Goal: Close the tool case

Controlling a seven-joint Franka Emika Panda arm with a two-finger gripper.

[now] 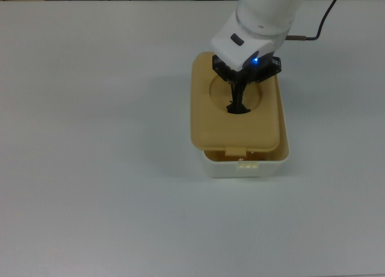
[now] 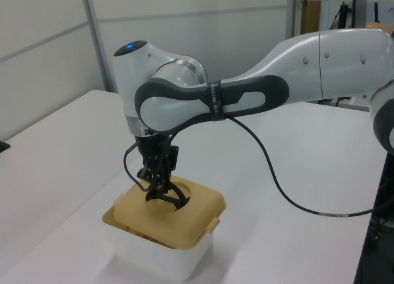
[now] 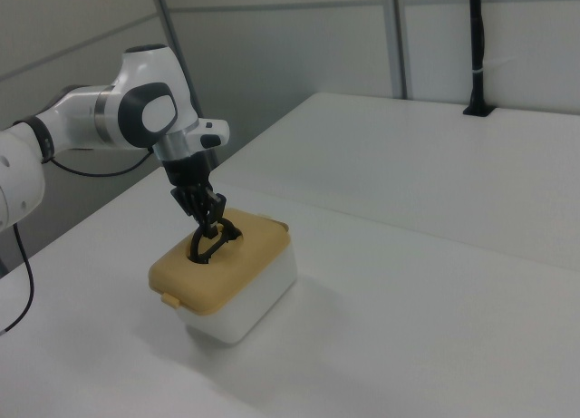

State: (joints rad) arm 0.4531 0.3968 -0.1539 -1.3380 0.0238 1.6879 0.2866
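The gripper point(image 1: 238, 103) is closed on the black handle point(image 2: 165, 194) in the round recess of the tan lid point(image 1: 234, 109). The lid lies over the white tub point(image 1: 246, 167) of the tool case on the white table point(image 1: 90, 139). In the top view it covers most of the tub, and only a narrow strip of the opening shows at the near end and along the right side.

Three fixed cameras around one scene
Top view looks straight down; left and right views look obliquely from opposite sides, sharing the white surface point(image 1: 90, 169).
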